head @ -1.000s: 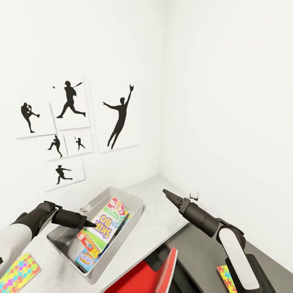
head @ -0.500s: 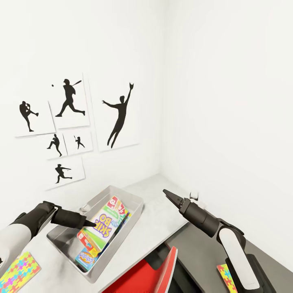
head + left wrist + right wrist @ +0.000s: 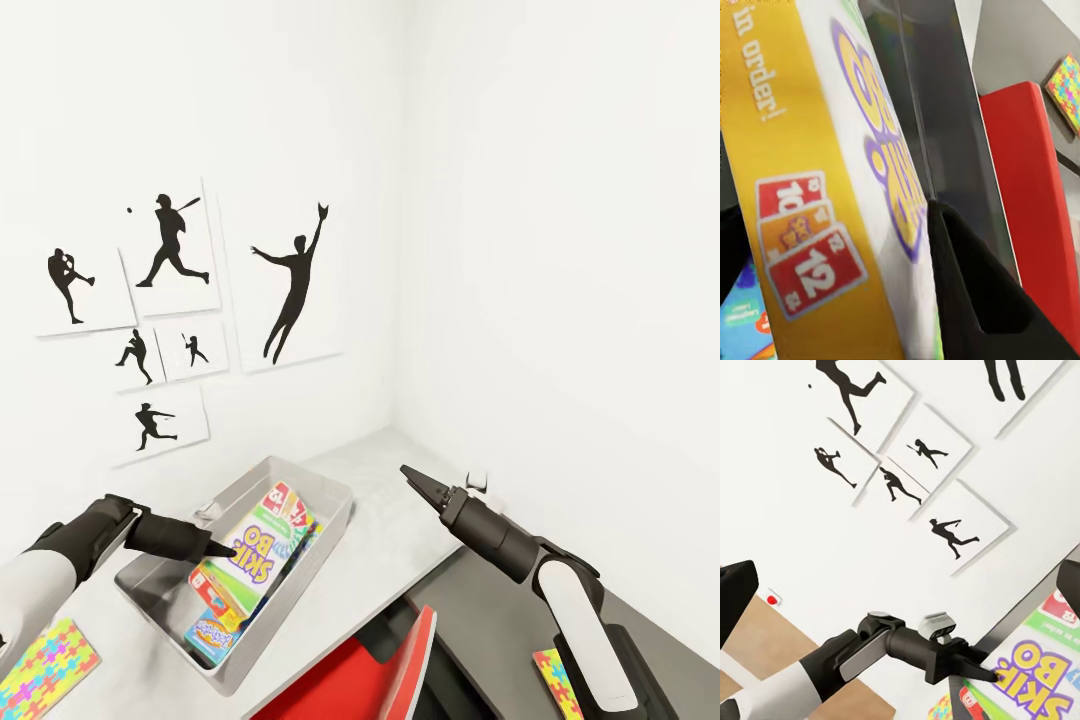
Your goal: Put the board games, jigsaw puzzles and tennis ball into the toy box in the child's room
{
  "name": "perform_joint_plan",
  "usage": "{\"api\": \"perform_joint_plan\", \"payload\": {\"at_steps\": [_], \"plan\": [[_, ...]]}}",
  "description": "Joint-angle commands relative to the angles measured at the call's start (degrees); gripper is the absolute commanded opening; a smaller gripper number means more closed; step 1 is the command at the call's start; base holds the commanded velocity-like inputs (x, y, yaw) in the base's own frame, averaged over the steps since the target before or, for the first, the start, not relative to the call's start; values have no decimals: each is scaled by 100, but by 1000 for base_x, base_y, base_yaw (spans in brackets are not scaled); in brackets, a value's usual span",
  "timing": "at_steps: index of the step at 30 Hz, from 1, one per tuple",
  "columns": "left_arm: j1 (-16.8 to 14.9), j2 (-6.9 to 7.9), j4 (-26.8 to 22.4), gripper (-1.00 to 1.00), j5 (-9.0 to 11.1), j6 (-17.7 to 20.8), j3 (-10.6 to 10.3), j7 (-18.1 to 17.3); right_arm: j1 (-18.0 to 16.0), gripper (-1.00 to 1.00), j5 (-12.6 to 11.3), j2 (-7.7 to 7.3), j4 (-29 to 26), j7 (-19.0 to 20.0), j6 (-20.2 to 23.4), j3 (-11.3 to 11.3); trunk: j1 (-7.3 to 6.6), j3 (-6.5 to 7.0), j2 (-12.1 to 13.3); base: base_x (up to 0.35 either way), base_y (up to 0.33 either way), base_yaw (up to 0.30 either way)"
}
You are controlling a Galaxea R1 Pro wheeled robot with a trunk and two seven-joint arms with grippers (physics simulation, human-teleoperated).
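- Head view: white-walled corner with black baseball silhouette prints [image 3: 180,300] at 10 o'clock; pale grey table [image 3: 380,500] below.
- Toy box [image 3: 335,505] at 6 o'clock on the table, holding the Skip-Bo game box [image 3: 262,548], long axis running 1 to 7 o'clock.
- Left fingers [image 3: 225,549] pinch the Skip-Bo box.
- Right fingers [image 3: 412,477] wide open, empty, at 5 o'clock.
- Jigsaw puzzle [image 3: 45,665] lies at 8 o'clock.

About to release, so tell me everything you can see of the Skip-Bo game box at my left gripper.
The Skip-Bo box is a flat printed carton, white-faced with purple-outlined yellow lettering, green trim and a yellow side showing red numbered cards. It lies tilted inside the grey toy box, on top of a white-red game box and a small blue one. The left gripper is at its edge, a finger on either side; actual contact is unclear.
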Motion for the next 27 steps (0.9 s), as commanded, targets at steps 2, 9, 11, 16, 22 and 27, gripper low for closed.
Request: {"api": "perform_joint_plan", "payload": {"at_steps": [2, 9, 11, 16, 22, 27], "plan": [[-6, 9, -5, 100, 54, 64, -44, -2, -5, 100, -25, -3, -1, -1, 25, 0, 2, -11, -9, 0, 0, 0], [-6, 18, -5, 100, 54, 66, -40, 1, -5, 100, -25, -3, -1, -1, 26, 1, 2, -11, -9, 0, 0, 0], [-6, 19, -5, 100, 54, 66, -40, 3, -5, 100, -25, -3, -1, -1, 26, 1, 2, -11, -9, 0, 0, 0], [-8, 30, -5, 100, 54, 66, -32, 3, -5, 100, -25, -2, -1, -1, 25, 1, 2, -11, -9, 0, 0, 0], [-8, 222, -5, 100, 78, 58, 19, -45, -5, 100, -25, -3, -1, -1, 25, 1, 2, -11, -9, 0, 0, 0], [-11, 412, -5, 100, 111, 61, 173, -123, -5, 100, -23, -3, -1, -1, 25, 1, 2, -11, -9, 0, 0, 0]]}}
